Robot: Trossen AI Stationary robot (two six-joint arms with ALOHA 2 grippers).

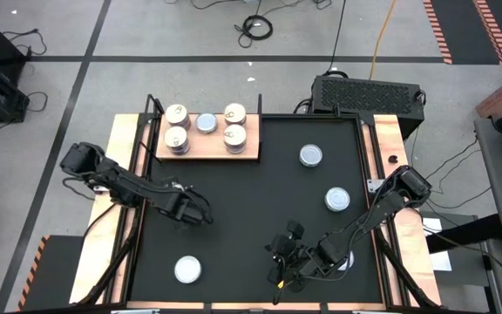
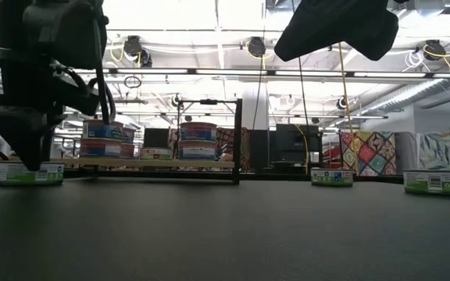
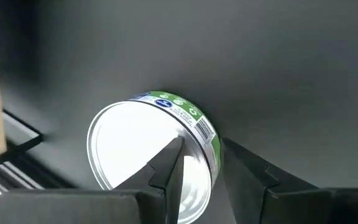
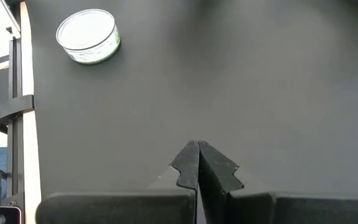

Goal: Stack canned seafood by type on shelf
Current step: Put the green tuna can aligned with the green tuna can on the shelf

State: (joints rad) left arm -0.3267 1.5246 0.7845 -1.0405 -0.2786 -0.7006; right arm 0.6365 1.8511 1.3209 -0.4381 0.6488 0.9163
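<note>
On the pale wooden shelf (image 1: 206, 148) at the far left stand several tins (image 1: 234, 135), some two high (image 2: 198, 140). A white-lidded tin with a green and blue label (image 3: 135, 146) sits flat on the black mat under my left gripper (image 3: 202, 146). In the high view the gripper (image 1: 200, 212) hides it. The gripper is open, pointing steeply down, with one finger (image 3: 169, 165) over the lid's edge and the other (image 3: 247, 174) outside the wall. My right gripper (image 4: 197, 144) hangs shut over bare mat near the front (image 1: 281, 262). My left gripper straddles the tin's side wall (image 3: 207, 140) from above, one finger over the lid, one outside. I cannot tell whether either finger touches the tin, which stays flat on the mat (image 2: 28, 173).
Loose tins lie on the mat at right (image 1: 311, 155), (image 1: 337, 199), under the right arm (image 1: 347, 259), and near the front left (image 1: 187, 269), also in the right wrist view (image 4: 89, 35). Wooden strips and a black frame rail (image 1: 142, 209) edge the mat.
</note>
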